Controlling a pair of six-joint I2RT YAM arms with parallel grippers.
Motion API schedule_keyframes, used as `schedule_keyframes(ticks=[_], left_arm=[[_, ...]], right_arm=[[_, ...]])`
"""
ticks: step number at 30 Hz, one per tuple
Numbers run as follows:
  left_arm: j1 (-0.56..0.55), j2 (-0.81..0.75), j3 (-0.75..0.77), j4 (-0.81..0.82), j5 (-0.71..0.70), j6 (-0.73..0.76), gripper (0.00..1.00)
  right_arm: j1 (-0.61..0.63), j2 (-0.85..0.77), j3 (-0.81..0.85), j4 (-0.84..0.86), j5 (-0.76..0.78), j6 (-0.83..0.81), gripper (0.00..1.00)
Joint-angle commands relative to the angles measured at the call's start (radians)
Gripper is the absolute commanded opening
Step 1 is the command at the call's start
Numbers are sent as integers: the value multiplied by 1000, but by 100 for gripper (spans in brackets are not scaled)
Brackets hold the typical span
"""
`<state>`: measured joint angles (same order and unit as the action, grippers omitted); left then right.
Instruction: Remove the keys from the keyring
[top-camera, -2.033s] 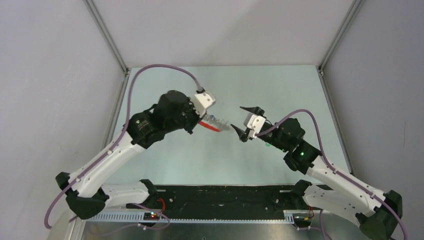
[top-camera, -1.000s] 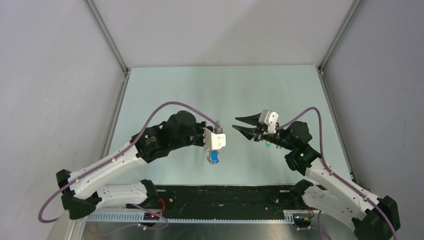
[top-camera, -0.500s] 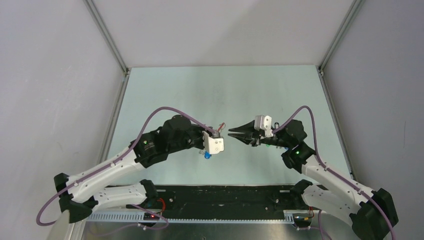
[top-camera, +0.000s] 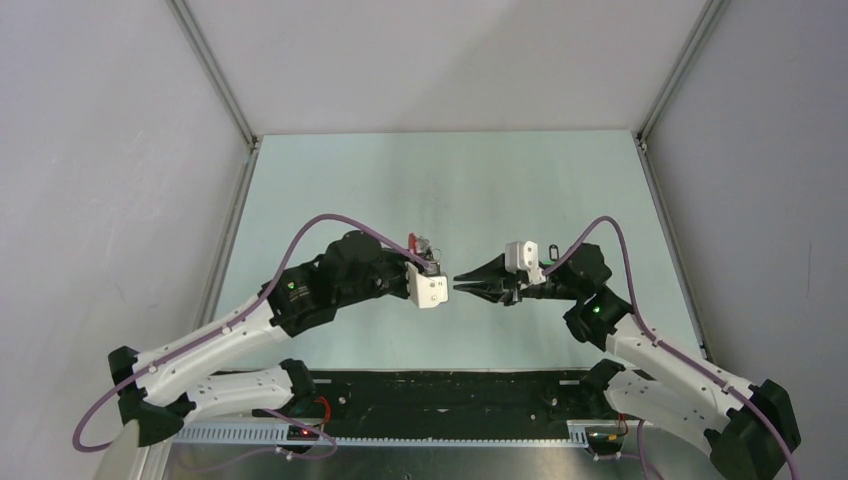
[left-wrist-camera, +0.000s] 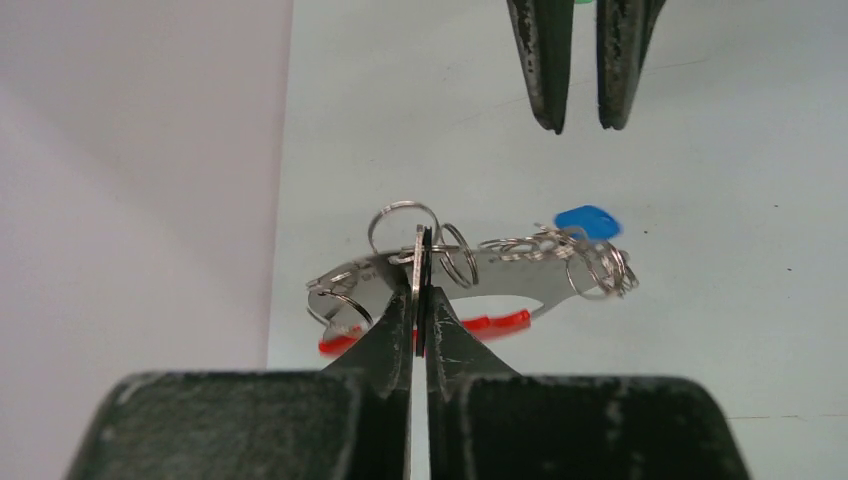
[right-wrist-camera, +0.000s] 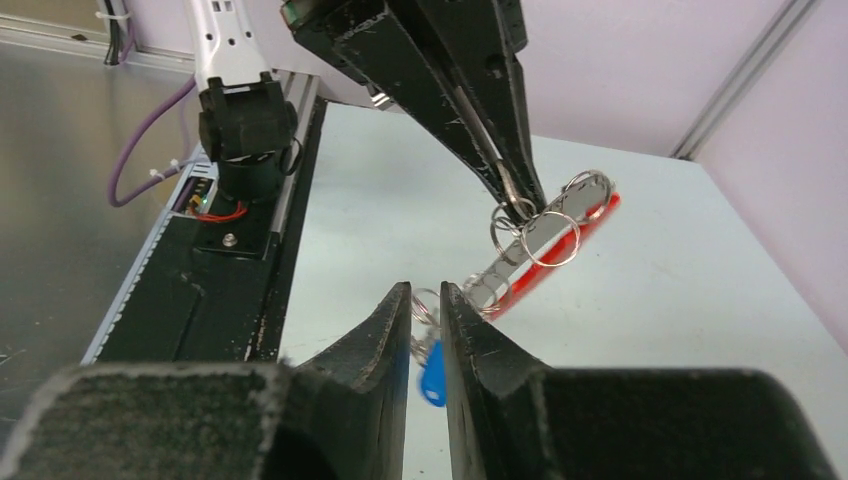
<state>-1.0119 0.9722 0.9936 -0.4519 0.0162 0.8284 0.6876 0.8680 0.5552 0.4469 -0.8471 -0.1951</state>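
**Keyring held in the air over the middle of the surface, second end effector close by**

The left end effector (left-wrist-camera: 420, 290) is clenched on the keyring (left-wrist-camera: 495, 322). It pinches a thin metal piece among the wire rings and holds the whole thing in the air over the middle of the pale green surface (top-camera: 450, 170). The red loop sticks out sideways from the grip, with the keys (left-wrist-camera: 585, 265) and the blue tag (left-wrist-camera: 588, 220) bunched at its far end.

The right end effector (right-wrist-camera: 427, 290) faces it from the right-edge side. Its fingers are a narrow gap apart and grasp nothing.

A small black thing (top-camera: 549, 249) lies on the surface beside the right wrist, too small to identify. A black rail (top-camera: 450, 392) runs along the near edge.

The overhead view shows only a speck of red and silver by the left wrist. The left wrist view shows the full loop, with the right fingertips apart from the key bunch. The right wrist view lines the blue tag up with the gap between its own fingers.
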Motion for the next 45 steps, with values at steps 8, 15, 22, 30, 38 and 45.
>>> schedule_keyframes(ticks=[8,15,22,30,38,45], left_arm=[[-4,-57,-10,58,56,-12,0],[-4,-64,-13,60,69,-13,0],[-4,-53,-2,62,60,-23,0],[-4,-43,3,61,49,-29,0],[-4,-41,3,63,42,-28,0],[-4,-37,10,63,47,-34,0]], right_arm=[[31,70,3,151,114,44,27],[31,148,5,295,120,99,29],[34,199,9,373,82,148,29],[37,194,9,355,82,139,28],[34,141,9,258,97,85,30],[37,184,9,337,79,115,30]])
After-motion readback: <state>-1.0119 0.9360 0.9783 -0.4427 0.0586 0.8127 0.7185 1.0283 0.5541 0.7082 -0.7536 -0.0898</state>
